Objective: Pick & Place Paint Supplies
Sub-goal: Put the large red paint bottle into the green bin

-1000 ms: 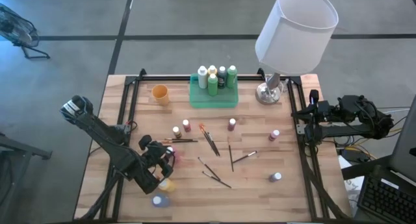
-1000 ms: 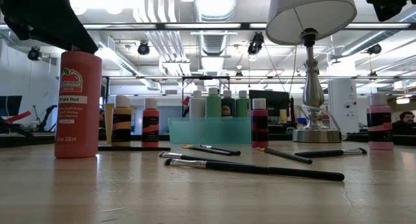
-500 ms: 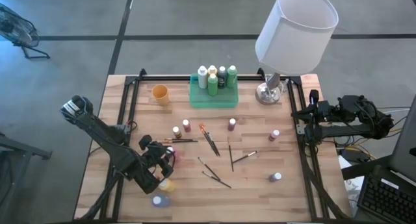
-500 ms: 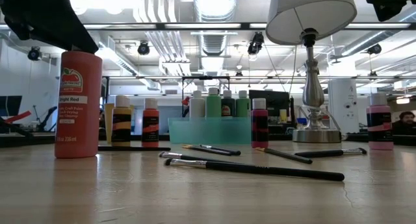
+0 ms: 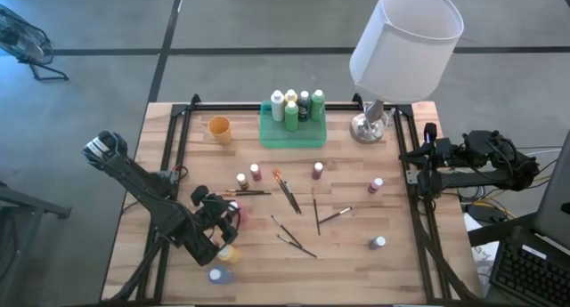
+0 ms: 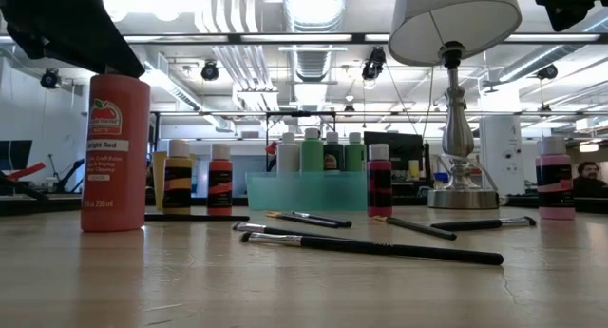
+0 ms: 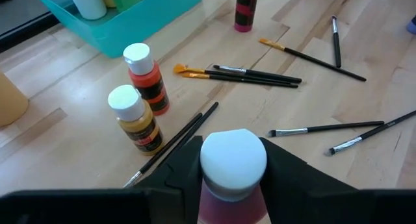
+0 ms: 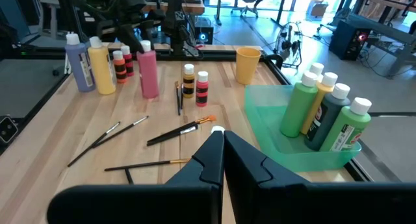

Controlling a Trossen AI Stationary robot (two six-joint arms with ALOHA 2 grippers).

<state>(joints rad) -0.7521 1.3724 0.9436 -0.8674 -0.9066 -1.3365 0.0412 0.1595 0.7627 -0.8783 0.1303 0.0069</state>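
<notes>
A: Where is the left gripper (image 5: 230,220)?

B: Over the table's near left part, its fingers closed on the sides of a red paint bottle (image 6: 114,152). The left wrist view shows the white cap between them.

A: How does that bottle stand?

B: Upright, long axis vertical, cap up. In the low view I cannot tell whether its base touches the wood.

A: And the rest?

B: A yellow bottle (image 7: 135,119) and an orange bottle (image 7: 146,79) stand upright just beside each other, a dark brush (image 7: 174,142) lying slantwise beside them. Other brushes (image 5: 287,193) lie flat mid-table, handles pointing various ways. Five bottles stand upright in the green tray (image 5: 292,136) at the far edge, near the orange cup (image 5: 220,128) and the lamp (image 5: 405,42).

A: The right gripper (image 8: 220,138)?

B: It waits at the table's right edge, fingers pressed together, holding nothing.
</notes>
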